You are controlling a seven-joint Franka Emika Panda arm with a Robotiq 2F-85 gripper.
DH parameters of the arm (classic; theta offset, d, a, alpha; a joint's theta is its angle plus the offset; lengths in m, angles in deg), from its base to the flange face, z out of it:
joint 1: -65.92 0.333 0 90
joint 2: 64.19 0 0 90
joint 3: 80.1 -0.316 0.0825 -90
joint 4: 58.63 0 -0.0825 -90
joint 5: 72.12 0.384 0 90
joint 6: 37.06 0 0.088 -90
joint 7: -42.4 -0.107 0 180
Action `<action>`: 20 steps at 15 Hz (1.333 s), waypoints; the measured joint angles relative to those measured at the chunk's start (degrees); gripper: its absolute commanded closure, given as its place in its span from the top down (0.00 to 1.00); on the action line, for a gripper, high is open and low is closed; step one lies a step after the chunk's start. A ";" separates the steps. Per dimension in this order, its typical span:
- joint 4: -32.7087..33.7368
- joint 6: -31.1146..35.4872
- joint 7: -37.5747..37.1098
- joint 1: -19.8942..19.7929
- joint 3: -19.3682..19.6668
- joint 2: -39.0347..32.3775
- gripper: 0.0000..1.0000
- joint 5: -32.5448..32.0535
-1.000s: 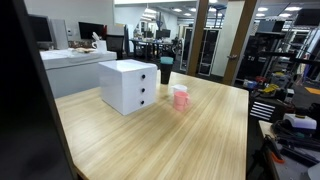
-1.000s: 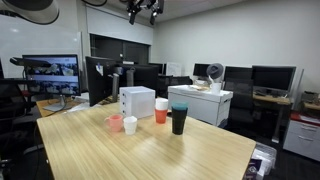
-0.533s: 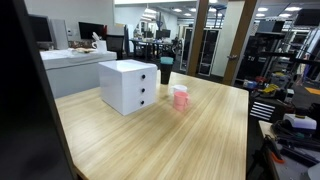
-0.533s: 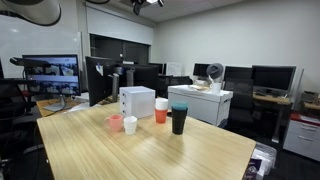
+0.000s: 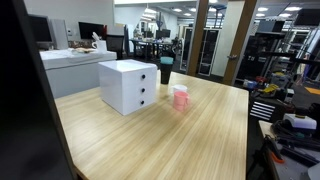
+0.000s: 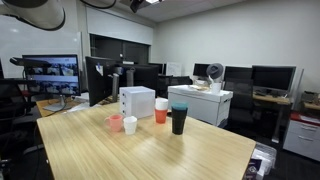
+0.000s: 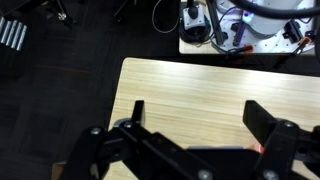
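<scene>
**Gripper spread wide, high over a bare corner of the table**

In the wrist view the black gripper [image 7: 197, 110] hangs released, its two fingers far apart with nothing between them. Beneath it lies the light wooden table [image 7: 190, 85], whose left edge and far corner fill the middle of the frame. Dark floor lies to the left, and a tangle of cables [image 7: 205, 25] sits at the top. A small piece of a pink cup shows beside the right finger.

In an exterior view the pink plastic cup [image 5: 180, 97] stands at centre frame, near the white box of small drawers [image 5: 128, 86]. In an exterior view a small white cup [image 6: 130, 125] stands just beside the pink one. An orange cup with a white lid [image 6: 161, 112] and a dark tumbler with a teal lid [image 6: 179, 120] stand to its right.

The cups crowd each other, so any descent should probably centre over one cup with the fingers wide.
</scene>
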 measured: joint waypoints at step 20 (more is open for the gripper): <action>0.61 -1.95 -10.32 3.11 -11.26 2.69 1.00 19.87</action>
